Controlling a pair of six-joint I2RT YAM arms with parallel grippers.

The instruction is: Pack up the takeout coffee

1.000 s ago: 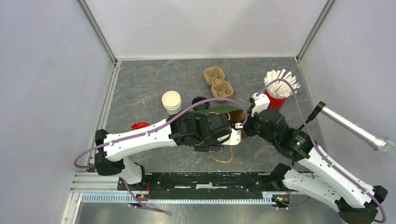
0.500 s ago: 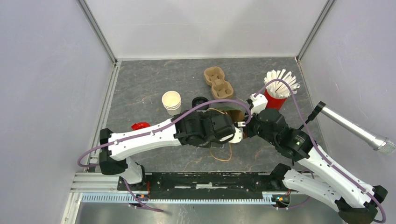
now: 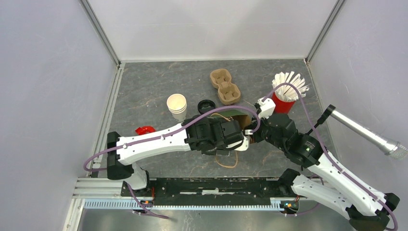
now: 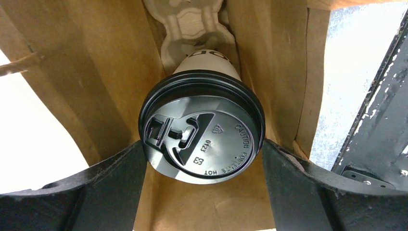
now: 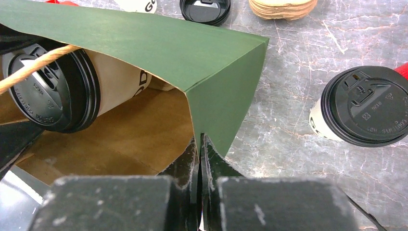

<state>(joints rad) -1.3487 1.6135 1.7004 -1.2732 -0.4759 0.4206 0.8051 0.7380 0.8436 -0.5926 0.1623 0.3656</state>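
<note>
The takeout coffee (image 4: 202, 134), a white cup with dark lettering and a black lid, lies inside a paper bag (image 4: 110, 72) that is brown inside and green outside (image 5: 159, 43). A pulp cup carrier (image 4: 190, 24) sits deeper in the bag, just beyond the cup. My left gripper (image 4: 202, 144) is inside the bag's mouth, its fingers (image 4: 115, 178) pressed on both sides of the lid. The cup also shows in the right wrist view (image 5: 72, 91). My right gripper (image 5: 199, 144) is shut on the bag's green edge. In the top view the arms hide most of the bag (image 3: 235, 113).
A second lidded cup (image 5: 365, 106) stands right of the bag. A stack of white cups (image 3: 176, 105), a loose black lid (image 3: 206, 105), pulp carriers (image 3: 224, 85), a red cup of straws (image 3: 287, 94), a small red thing (image 3: 143, 130) and a microphone (image 3: 365, 132) surround the bag.
My left arm has moved right, but its gripper has barely moved. The right arm has barely moved and keeps its hold on the bag.
</note>
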